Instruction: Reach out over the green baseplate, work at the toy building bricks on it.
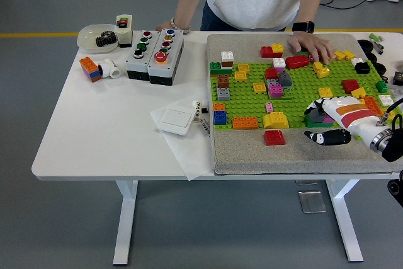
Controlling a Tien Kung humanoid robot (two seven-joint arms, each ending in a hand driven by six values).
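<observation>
**Head view: right hand on the bricks at the baseplate's near right corner**

Head view shows the right hand (324, 124) reaching in from the worktop's right edge, white with orange stripes and black fingertips. Its fingers (316, 108) arch over a grey brick (315, 118) and a pink brick (329, 120) at the near right part of the green baseplate (296, 92), while the thumb (327, 137) is held above the grey mat (252, 152) just in front of them. Whether the fingers actually clamp the bricks cannot be told.

Just left of the hand sits a yellow brick (275, 120), with a red brick (274, 137) off the plate on the mat beside it. Other coloured bricks are scattered over the baseplate, which lies on the mat on the right half of the worktop (101, 130).

At the far edge a person stands, one hand (310, 46) resting flat on the plate's far side beside a long red brick (296, 62). A button box (155, 56) stands on the left half of the worktop.
</observation>
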